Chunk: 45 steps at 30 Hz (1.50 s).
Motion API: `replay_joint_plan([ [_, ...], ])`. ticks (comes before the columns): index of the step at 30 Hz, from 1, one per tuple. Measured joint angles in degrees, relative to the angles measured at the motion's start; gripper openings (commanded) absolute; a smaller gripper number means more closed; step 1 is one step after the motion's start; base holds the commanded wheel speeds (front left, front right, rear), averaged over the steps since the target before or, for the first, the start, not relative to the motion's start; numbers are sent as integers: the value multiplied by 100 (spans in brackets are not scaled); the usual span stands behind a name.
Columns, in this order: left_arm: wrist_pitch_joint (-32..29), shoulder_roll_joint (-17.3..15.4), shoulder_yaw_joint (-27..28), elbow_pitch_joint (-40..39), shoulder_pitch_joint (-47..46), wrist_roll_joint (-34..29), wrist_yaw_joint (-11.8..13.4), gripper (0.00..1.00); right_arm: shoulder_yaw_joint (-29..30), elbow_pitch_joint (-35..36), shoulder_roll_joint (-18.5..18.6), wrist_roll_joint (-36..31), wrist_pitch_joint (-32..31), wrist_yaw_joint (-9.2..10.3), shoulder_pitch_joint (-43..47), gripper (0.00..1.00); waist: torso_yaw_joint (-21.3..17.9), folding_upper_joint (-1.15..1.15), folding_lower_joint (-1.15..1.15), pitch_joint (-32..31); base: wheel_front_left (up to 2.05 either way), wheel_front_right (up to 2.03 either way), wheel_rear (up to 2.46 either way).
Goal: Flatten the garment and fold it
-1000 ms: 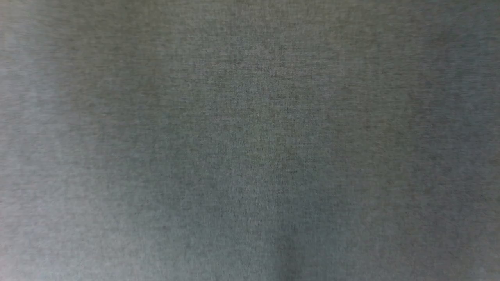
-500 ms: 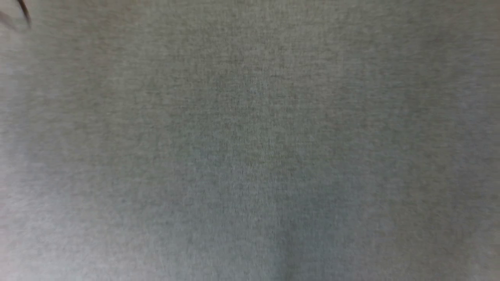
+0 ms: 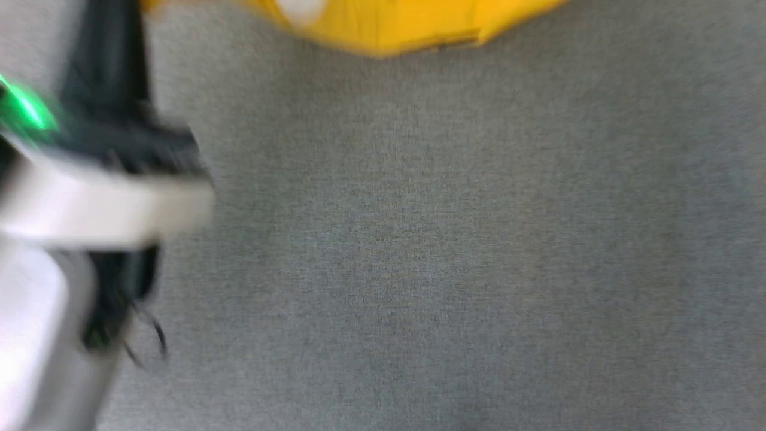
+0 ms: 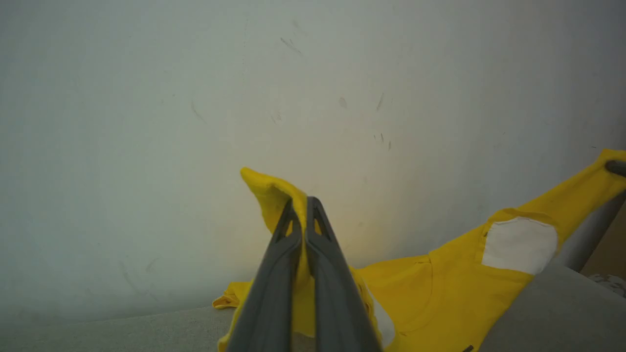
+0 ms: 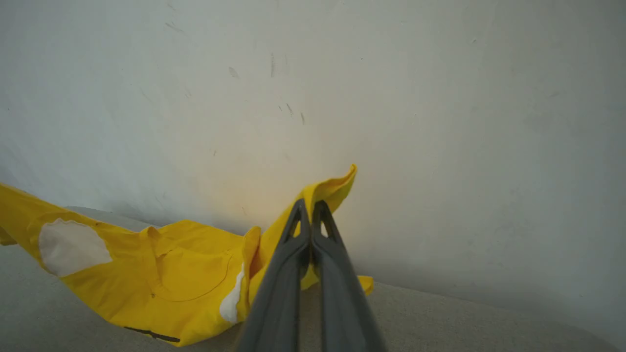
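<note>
Item: garment (image 4: 440, 293), bright yellow short-sleeved T-shirt, partly lifted off a grey fabric-covered surface (image 3: 419, 239) in front of a pale scuffed wall (image 4: 146, 122). Head view: blurred, with a strip of the yellow cloth along the top edge, centre. The rest of that frame is bare grey surface, apart from a pale forearm (image 3: 36, 311) with a green light (image 3: 24, 108) at the left side. Left gripper (image 4: 303, 205): fingers pressed together, clamped on a raised fold of yellow cloth at lower centre of the left wrist view. The fold peaks just above and left of the tips. From there the garment runs down to the surface and out to the right edge, carrying a white ear patch (image 4: 518, 244). Right gripper (image 5: 310, 205): fingers pressed together, clamped on another raised edge of the garment at lower centre of the right wrist view. The cloth trails from it to the lower left, and its lower part lies on the surface. A round neckline seam shows at centre-left.
</note>
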<state>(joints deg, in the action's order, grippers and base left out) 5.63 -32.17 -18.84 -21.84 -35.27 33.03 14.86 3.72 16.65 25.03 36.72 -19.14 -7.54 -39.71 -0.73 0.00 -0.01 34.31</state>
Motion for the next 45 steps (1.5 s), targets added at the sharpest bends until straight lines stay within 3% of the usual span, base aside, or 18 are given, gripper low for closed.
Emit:
replay_joint_plan([
  [11,350,-55,-474,-3,2847,555,78,0,332,892,-945,346,-467,1,3081,0,65,0,-2,-1058,0,0,0],
  [19,318,-81,-637,417,3984,1258,-129,0,848,739,-1085,619,-795,1,4707,0,138,0,-1,-1657,0,0,0],
  [30,-268,-447,-660,719,4996,1928,-160,0,1367,-1,-1222,987,-928,1,5903,0,76,0,0,-2252,0,0,0],
  [37,-520,-588,-634,637,5637,2332,43,0,1571,-140,-1294,1182,-1157,1,6525,0,28,0,0,-2526,0,0,0],
  [45,-247,-792,-413,304,5744,2038,247,0,1694,15,-1384,1179,-1209,1,6731,0,107,0,1,-2671,0,0,0],
])
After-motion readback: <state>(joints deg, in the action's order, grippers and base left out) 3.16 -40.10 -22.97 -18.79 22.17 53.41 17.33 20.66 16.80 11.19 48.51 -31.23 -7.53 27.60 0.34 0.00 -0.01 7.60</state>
